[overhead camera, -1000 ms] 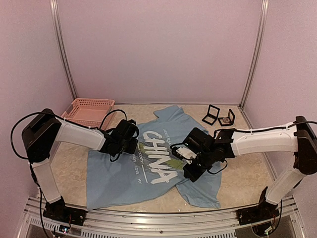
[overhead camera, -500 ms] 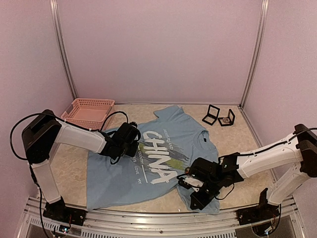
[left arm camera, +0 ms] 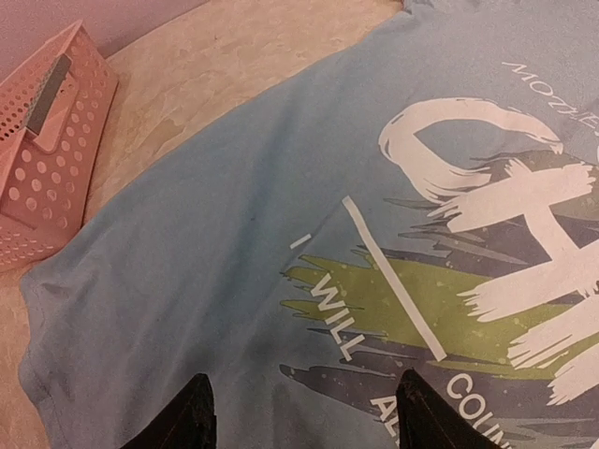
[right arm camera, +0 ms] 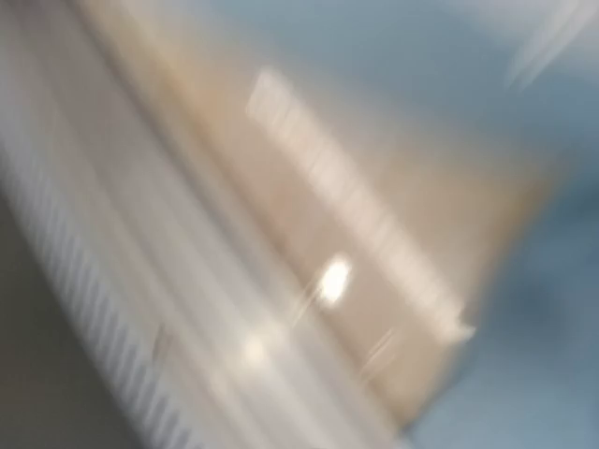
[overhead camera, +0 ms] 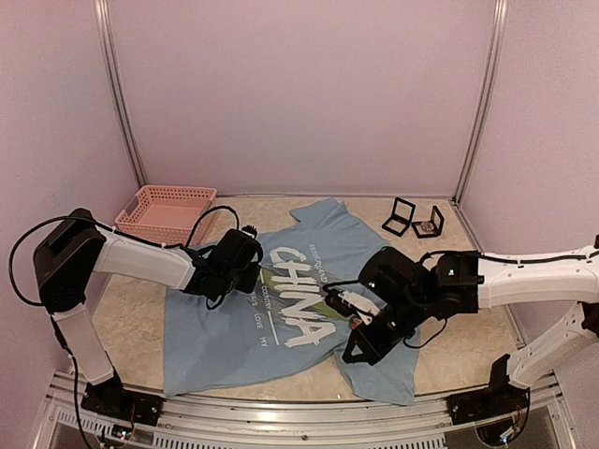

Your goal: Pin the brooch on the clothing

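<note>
Holding the left pincer (left arm camera: 304, 423) just above a light blue short-sleeved cotton T-shirt (left arm camera: 187, 281), fingers standing partway apart and gripping nothing. Lying flat on the beige marbled table (overhead camera: 131, 309), spreading beneath both pincers. Showing, right ahead of the left fingertips, small white "I WILL" and a cut-off "COUN" over green and dark brush strokes. Showing, farther ahead and to the right, the big white brushed letters of "CHINA", with a small "MOTHE" running out of view at the edge.

Holding the right pincer (overhead camera: 360, 327) over the shirt's right side, just past the last letters of "CHINA". Staying out of clear sight, its own camera giving only blur; closed tight, whether on anything not being possible to tell.

Sitting beyond and left of the left pincer, just beside the shirt's edge, a pink perforated plastic basket (left arm camera: 37, 159), contents not discernible. Standing well beyond the right pincer, by the back wall, two small black open cases (overhead camera: 429, 224), something pale inside the right one, too small to name.
</note>
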Robot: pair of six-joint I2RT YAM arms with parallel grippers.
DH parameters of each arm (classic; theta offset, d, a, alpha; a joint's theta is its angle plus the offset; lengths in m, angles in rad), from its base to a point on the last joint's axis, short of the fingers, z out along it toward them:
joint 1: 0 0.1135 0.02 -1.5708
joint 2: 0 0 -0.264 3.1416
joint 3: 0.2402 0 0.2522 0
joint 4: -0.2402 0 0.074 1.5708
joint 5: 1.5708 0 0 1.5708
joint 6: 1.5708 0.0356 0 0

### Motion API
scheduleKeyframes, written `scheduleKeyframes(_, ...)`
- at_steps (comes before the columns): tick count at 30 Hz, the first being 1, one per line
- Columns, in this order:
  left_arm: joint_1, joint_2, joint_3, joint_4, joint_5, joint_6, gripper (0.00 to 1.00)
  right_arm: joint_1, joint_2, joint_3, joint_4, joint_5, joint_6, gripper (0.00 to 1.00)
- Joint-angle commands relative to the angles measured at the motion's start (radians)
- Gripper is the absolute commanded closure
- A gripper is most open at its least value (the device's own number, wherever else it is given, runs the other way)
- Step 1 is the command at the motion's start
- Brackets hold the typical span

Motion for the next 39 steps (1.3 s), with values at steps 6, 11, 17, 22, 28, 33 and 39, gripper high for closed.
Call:
scheduleKeyframes(6,-0.048,-0.152,-0.155,0.245,0.016,0.092,0.25,-0.536,0.133,0.323,0.022,0.499,-0.331,0.82)
scheduleKeyframes(11,-0.057,-0.207,-0.259,0.406,0.082,0.147,0.10,-0.740,0.374,0.509,0.168,0.604,-0.442,0.69)
scheduleKeyframes(17,-0.055,-0.209,-0.290,0.452,0.076,0.183,0.08,-0.851,0.660,0.733,0.126,0.767,-0.501,0.59)
scheduleKeyframes(22,-0.049,-0.174,-0.288,0.469,0.096,0.200,0.08,-0.924,0.766,0.798,0.145,0.819,-0.531,0.54)
scheduleKeyframes(28,-0.014,-0.136,-0.275,0.461,0.122,0.182,0.07,-0.985,0.887,0.900,0.119,0.791,-0.564,0.51)
scheduleKeyframes(33,0.011,-0.107,-0.255,0.443,0.134,0.171,0.07,-1.002,0.974,0.975,0.101,0.843,-0.612,0.51)
scheduleKeyframes(39,0.016,-0.100,-0.254,0.447,0.154,0.170,0.07,-1.004,1.000,0.980,0.144,0.924,-0.677,0.53)
